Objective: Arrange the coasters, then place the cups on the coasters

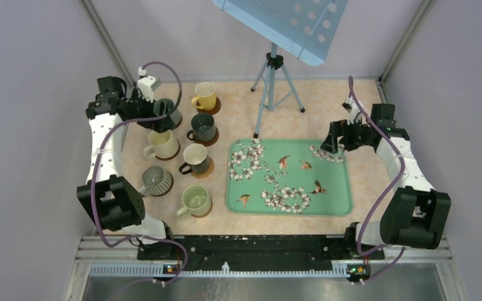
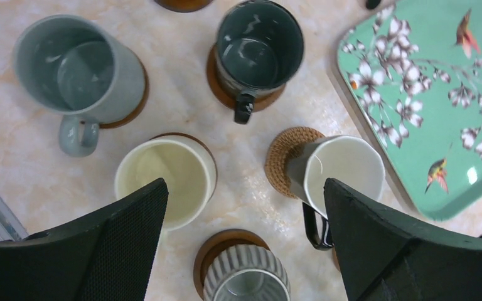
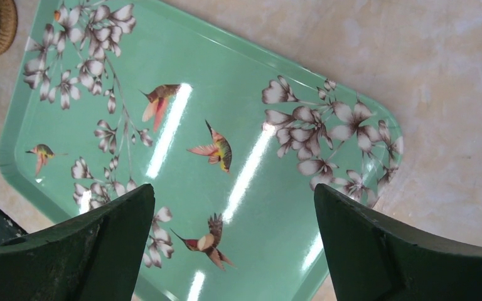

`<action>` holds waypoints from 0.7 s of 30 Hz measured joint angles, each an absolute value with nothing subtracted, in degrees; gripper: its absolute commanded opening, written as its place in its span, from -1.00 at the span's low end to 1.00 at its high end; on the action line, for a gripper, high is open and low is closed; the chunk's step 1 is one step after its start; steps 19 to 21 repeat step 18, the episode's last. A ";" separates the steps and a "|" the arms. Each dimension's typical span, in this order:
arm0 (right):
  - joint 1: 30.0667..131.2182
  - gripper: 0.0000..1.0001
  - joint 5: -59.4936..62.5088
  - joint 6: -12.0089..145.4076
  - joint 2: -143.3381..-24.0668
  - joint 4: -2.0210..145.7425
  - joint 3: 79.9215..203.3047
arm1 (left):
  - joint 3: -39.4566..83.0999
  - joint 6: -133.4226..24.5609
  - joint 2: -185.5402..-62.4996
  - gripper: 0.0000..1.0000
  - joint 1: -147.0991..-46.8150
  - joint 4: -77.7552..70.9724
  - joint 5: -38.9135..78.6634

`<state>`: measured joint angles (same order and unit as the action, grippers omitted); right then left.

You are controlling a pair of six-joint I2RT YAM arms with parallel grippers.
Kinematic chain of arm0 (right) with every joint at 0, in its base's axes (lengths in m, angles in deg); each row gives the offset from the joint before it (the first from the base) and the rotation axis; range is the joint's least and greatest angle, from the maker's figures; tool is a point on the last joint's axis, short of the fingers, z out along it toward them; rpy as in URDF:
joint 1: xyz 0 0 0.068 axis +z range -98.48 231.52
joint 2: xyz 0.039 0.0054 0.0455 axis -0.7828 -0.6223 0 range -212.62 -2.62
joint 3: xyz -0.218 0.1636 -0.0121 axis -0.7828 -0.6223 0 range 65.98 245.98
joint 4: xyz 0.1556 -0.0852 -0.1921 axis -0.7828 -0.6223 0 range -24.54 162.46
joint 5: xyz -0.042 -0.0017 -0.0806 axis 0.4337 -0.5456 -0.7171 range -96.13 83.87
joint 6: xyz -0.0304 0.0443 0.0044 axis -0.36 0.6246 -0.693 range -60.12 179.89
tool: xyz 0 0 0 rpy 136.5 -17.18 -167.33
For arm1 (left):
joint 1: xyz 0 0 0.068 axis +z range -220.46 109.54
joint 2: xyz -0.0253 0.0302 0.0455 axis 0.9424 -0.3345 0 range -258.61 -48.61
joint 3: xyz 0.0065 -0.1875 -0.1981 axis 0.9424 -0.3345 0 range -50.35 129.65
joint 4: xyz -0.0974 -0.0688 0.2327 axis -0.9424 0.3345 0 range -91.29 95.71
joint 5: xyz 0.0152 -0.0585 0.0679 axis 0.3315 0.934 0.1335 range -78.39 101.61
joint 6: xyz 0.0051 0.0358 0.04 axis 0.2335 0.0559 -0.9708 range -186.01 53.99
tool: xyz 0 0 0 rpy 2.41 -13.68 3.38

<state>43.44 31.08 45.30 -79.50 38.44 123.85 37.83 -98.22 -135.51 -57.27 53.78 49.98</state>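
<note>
- Well, from the overhead camera, six handled mugs show plainly on the left half of the pale marbled table point(image 1: 238, 100).
- The inner row runs from far to near: a yellow ceramic mug point(image 1: 205, 96), a dark green glazed mug point(image 1: 203, 127), a black mug with a white inside point(image 1: 194, 158) and a pale green mug point(image 1: 196, 200).
- In the outer row stand a cream mug point(image 1: 162, 145) and a ribbed grey mug point(image 1: 155, 180).
- Each of them rests on one of the round brown coasters point(image 1: 216, 105).
- The left gripper point(image 1: 165, 118) hangs over the far end of the outer row and hides what stands there.
- A green rectangular tray with blossoms and birds point(image 1: 336, 179) lies to the right of the mugs, and the right gripper point(image 1: 331, 145) hovers above its far right corner.
- From the left wrist camera, the left gripper has its jaws spread wide, with nothing between them.
- It looks straight down on a smooth grey mug point(image 2: 69, 69), the dark green mug, the cream mug, the black mug and the ribbed mug, all upright.
- Brown wooden discs peek out under four of these, while the black mug sits on a woven rattan coaster point(image 2: 285, 157) that shows on its left side.
- From the right wrist camera, the right gripper is also wide open and grasps nothing.
- It is poised over the tray, and the edges of two coasters show at the left border of the view.
</note>
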 measured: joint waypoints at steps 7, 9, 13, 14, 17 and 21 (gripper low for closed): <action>43.64 0.93 28.46 44.55 -80.05 38.20 123.85 | 34.25 -91.86 -136.05 0.97 -47.78 44.93 54.09; 43.64 0.93 28.06 44.84 -80.05 38.83 123.85 | 31.41 -91.14 -135.72 0.97 -45.95 42.68 53.96; 43.64 0.93 27.36 45.56 -80.05 40.45 123.82 | 25.75 -90.89 -134.94 0.97 -44.74 40.14 52.43; 43.64 0.93 27.30 45.60 -80.05 40.58 123.82 | 24.70 -90.89 -134.68 0.97 -44.74 39.60 52.21; 43.64 0.93 27.14 46.15 -80.03 41.19 123.82 | 22.58 -90.92 -133.80 0.97 -44.81 37.61 52.06; 43.64 0.93 27.03 46.19 -80.03 41.30 123.82 | 22.45 -90.92 -133.58 0.97 -44.85 37.24 52.06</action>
